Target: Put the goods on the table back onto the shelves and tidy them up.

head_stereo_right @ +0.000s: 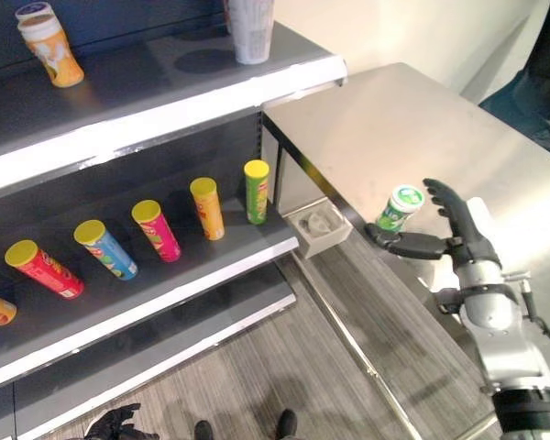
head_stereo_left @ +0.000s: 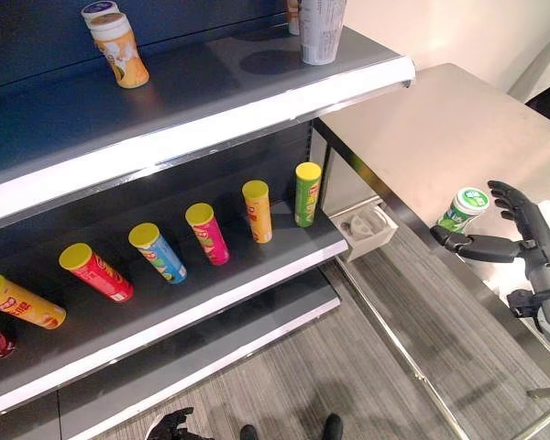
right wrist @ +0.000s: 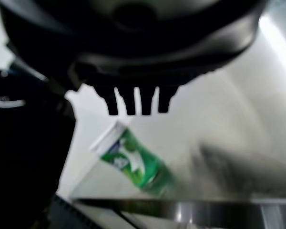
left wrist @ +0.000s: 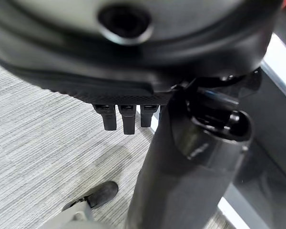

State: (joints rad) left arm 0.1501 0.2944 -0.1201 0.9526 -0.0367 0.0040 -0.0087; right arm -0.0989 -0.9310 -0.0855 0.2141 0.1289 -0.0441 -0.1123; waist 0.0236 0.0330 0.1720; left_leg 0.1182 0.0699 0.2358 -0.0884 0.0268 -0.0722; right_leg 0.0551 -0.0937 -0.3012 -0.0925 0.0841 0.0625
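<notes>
Green tub, white lid, upright

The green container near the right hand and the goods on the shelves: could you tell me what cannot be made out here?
- Green container: whether the right hand touches it; thumb and fingers flank it, and the right wrist view is blurred.
- Tall cup on the top shelf: top cut off by the picture's edge.
- Left hand: partly cut off at the left eye view's bottom edge.

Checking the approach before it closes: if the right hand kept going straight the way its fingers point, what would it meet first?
Most likely the green container standing on the steel table: the open right hand sits right beside it, fingers and thumb either side. Whether they already touch is unclear.
</notes>
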